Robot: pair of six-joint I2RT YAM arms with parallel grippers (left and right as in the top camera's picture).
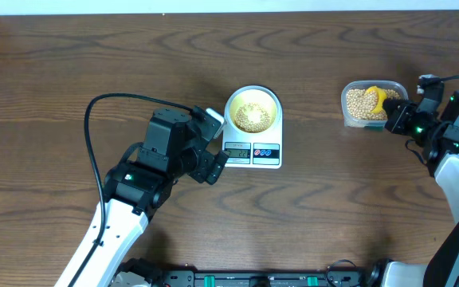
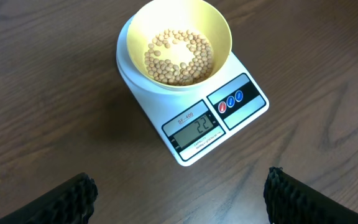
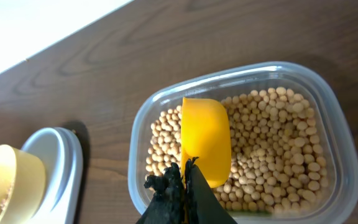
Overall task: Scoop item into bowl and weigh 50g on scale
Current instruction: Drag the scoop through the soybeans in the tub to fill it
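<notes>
The pale-yellow bowl sits on the white scale at the table's middle, holding a layer of tan beans. The scale's display reads 22. My left gripper is open and empty, just left of the scale's front. My right gripper is shut on a yellow scoop, whose head lies over the beans in the clear plastic container at the right. The bowl and scale also show at the left edge of the right wrist view.
The clear container stands near the table's far right, with the table's back edge beyond it. A black cable loops over the table behind my left arm.
</notes>
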